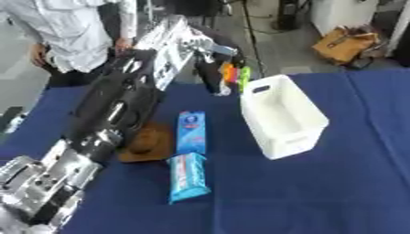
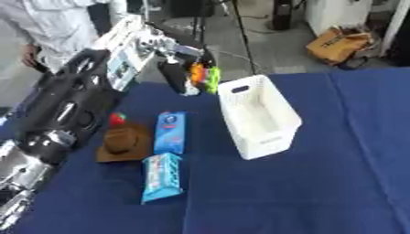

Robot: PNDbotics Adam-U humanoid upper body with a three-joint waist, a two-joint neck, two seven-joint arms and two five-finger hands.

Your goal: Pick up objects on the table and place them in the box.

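While the left arm is stretched from the 7 o'clock corner towards 12 o'clock, its left hand (image 2: 178,73) is held above the far edge of the worktop (image 2: 320,183), and a small orange and green thing (image 2: 203,75) is seen right against its fingers. Whether the fingers are curled round that thing or only stand beside it cannot be told, since the hand is blurred. The right hand is not shown in either view.

Just at 4 o'clock from the hand, the white box (image 1: 282,116) is stood on the blue cloth, open side up, with nothing seen inside it. At 6 o'clock from the hand, near the box's left wall but apart from it, a blue packet (image 1: 191,131) is laid lengthwise. A second, paler blue packet (image 1: 188,177) is laid just below it, almost end to end. A brown hat-shaped thing (image 2: 122,141) is set beside the first packet at its 9 o'clock, and a small red thing (image 2: 118,118) is glimpsed at the hat's far side in the right eye view only.

Judged from this, a carry towards the box is under way, or a pick is. A slip is the main risk: if the orange and green thing is poorly seated, it could be dropped short of the rim. The forearm could also be swept over the hat and packets, so these could be pushed out of place.
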